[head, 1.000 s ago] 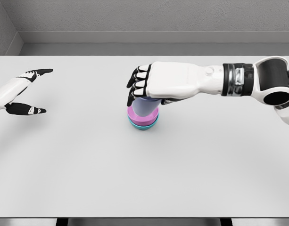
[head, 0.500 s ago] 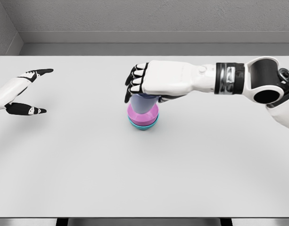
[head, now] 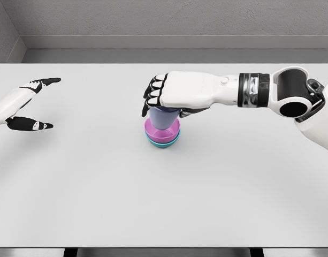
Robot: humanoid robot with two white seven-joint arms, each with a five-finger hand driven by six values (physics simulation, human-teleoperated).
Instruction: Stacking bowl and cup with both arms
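Nearest us, the white table (head: pixel 164 203) lies bare across its whole near half, with its near edge well clear of the work. Farther in, just left of centre, 2 shallow bowls sit nested: a teal plastic bowl (head: pixel 162 142) underneath and a pink plastic bowl (head: pixel 172 129) inside it. A pale lavender cup (head: pixel 162 119) is held upright just above the bottom of the pink bowl, its long axis vertical.

Directly above it, our right hand (head: pixel 177 93) reaches in from the right, fingers (head: pixel 154 92) curled down over the cup's top and closed around it. The cup lies straight below the palm, so we judge that the coming move turns on that vertical line: lowering the cup further into the pink bowl without tipping it.

Our left hand (head: pixel 25 103) rests far off at the table's left edge, thumb and fingers spread wide, holding nothing. The right hand is plainly the nearer one. Open table surrounds the stack on every side, leaving ample room to withdraw.
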